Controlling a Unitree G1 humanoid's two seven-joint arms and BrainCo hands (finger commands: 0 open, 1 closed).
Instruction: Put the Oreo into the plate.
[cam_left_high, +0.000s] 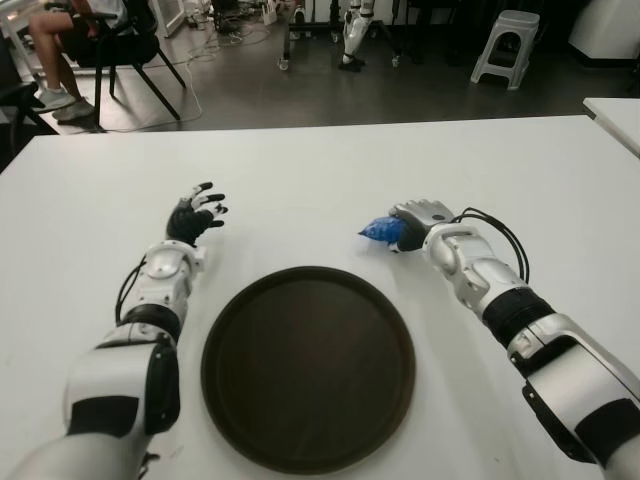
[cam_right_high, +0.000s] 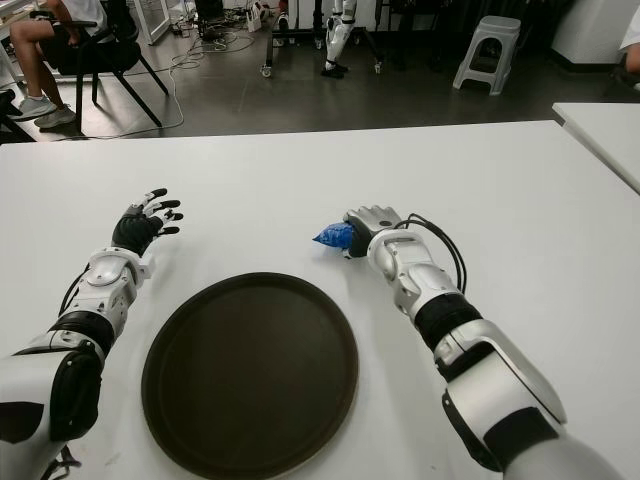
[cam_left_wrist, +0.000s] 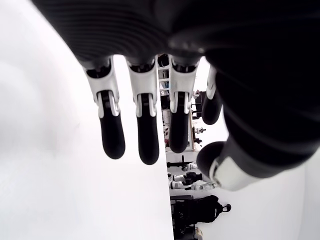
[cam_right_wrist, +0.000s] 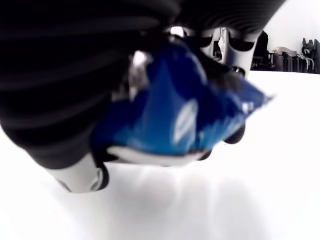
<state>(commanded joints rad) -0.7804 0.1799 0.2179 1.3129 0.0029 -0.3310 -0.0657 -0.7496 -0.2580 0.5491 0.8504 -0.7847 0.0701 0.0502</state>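
Your right hand (cam_left_high: 420, 222) is clamped on the blue Oreo pack (cam_left_high: 381, 231) just beyond the plate's (cam_left_high: 308, 365) far right rim, left hand (cam_left_high: 195, 217) spread idle; now lift and carry it over the plate.

The table (cam_left_high: 320, 170) has a smooth, matt white top that throws back only a soft sheen. The plate (cam_left_high: 308, 368) looks like dark brown plastic, smooth, with a dull satin finish and a slightly raised rim. The Oreo (cam_right_wrist: 185, 115) comes in a glossy blue foil-like wrapper, crinkled, with bright highlights on its folds. The right hand (cam_left_high: 420, 222) and left hand (cam_left_high: 195, 215) show hard silver-grey and white plastic shells; the fingers (cam_left_wrist: 112, 137) of the left end in smooth black rubbery tips, and its palm is ribbed black.
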